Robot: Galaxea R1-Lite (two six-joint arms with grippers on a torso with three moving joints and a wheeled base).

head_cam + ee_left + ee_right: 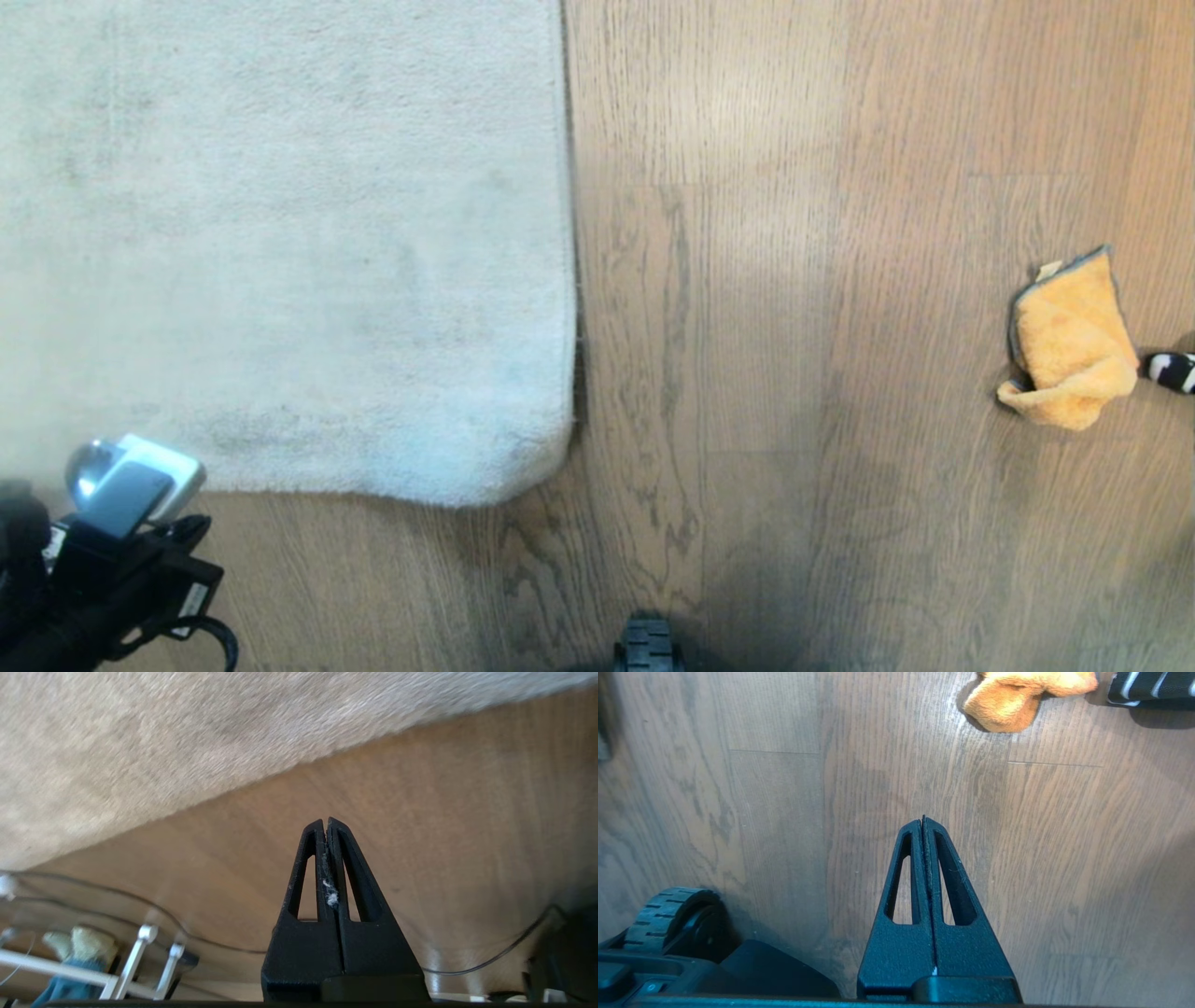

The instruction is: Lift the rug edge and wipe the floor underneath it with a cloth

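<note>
No brand, label or writing can be read. The pale grey-beige short-pile rug (280, 243) lies flat on the brown wood-grain plank floor (728, 373), its rounded corner intact. Well away from the rug's edge, the crumpled orange microfibre cloth with grey trim (1069, 345) rests on the floor, touching a black-and-white striped object (1172, 371). The left claw (325, 822) hangs pressed together, empty, just beside the rug's border, thin black cables (140, 905) nearby. The right claw (923, 820) is likewise pressed together, empty, near a black ridged wheel (668, 910).
</note>
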